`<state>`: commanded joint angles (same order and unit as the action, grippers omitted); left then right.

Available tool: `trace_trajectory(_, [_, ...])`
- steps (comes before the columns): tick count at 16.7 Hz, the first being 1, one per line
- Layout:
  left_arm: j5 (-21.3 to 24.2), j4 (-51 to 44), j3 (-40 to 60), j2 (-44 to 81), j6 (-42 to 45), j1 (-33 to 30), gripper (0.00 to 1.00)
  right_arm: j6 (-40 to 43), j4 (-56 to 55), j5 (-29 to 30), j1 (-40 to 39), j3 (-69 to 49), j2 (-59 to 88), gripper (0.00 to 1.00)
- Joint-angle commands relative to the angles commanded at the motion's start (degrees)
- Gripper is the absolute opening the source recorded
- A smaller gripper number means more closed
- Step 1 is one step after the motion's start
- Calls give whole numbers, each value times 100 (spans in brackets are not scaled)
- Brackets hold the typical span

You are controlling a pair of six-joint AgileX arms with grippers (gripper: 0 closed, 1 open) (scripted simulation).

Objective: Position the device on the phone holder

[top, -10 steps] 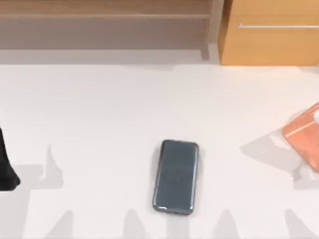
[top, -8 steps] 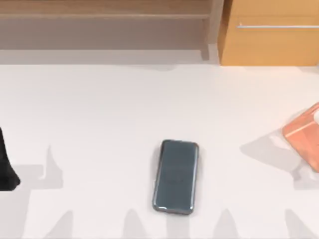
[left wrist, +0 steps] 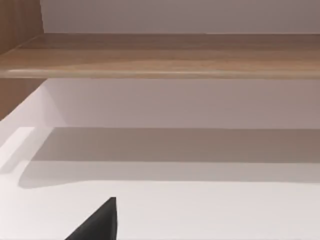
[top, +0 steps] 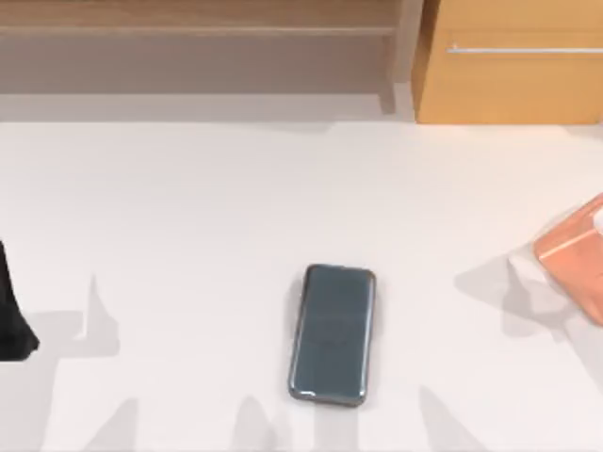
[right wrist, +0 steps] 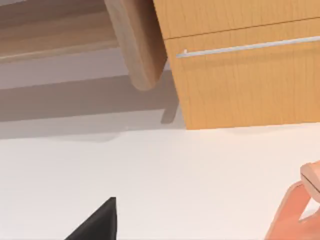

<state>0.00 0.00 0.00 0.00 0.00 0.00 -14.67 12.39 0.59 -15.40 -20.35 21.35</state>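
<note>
- The smartphone [top: 332, 334] lies flat, screen up, on the white table [top: 188, 207], near the front edge and slightly right of centre, its long side running almost front to back.
- The salmon-pink phone holder [top: 577, 252] stands at the table's right edge, well apart from the smartphone; the right wrist view catches its corner [right wrist: 295, 212].
- The left arm [top: 11, 315] sits parked at the table's left edge; a dark fingertip [left wrist: 97, 225] shows in its wrist view, and I cannot tell how its gripper stands.
- In the right wrist view a dark fingertip [right wrist: 97, 225] shows above the table; the state of the right gripper cannot be told either.
- A wooden drawer cabinet [top: 509, 61] stands behind the table on the right, with a low wooden shelf [top: 198, 28] to its left.
</note>
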Motion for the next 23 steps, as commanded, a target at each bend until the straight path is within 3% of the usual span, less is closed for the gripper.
trace_trajectory(7, [0, 0, 0, 0, 0, 0, 100, -2043, 2241, 95, -1891, -3312, 4523, 100])
trace_trajectory(13, [0, 0, 0, 0, 0, 0, 100, -3353, 4051, 99, -2817, -5829, 7892, 100])
trace_trajectory(18, [0, 0, 0, 0, 0, 0, 100, -3920, 4956, 81, -3052, -7325, 9652, 100])
trace_trajectory(23, [0, 0, 0, 0, 0, 0, 100, -4047, 5192, 76, -3073, -7733, 10087, 100])
